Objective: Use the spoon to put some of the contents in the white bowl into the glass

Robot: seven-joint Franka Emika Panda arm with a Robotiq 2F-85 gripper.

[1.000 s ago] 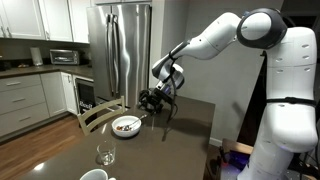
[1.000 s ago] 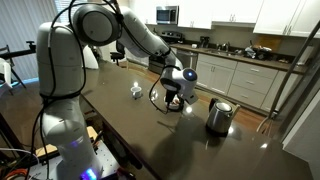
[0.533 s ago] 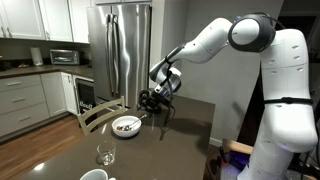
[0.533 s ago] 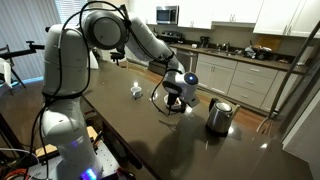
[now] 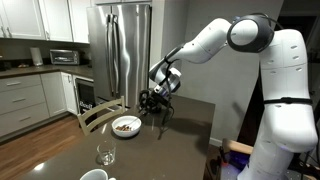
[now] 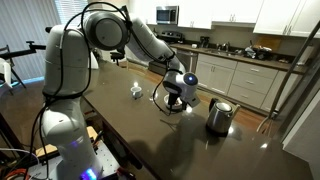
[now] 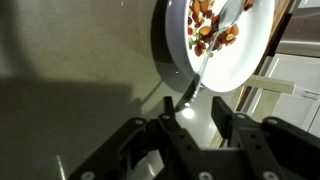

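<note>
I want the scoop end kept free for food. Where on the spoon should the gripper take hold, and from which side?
Probably the handle end of the spoon, which juts past the rim of the white bowl while its scoop lies among the contents. Come from above, jaws across the thin handle.

Opposite exterior views, wrist close over bowl (image 7: 236, 66)

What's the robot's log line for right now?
fingers flank spoon handle, grip unclear | spoon tip in white bowl | glass standing apart
</note>
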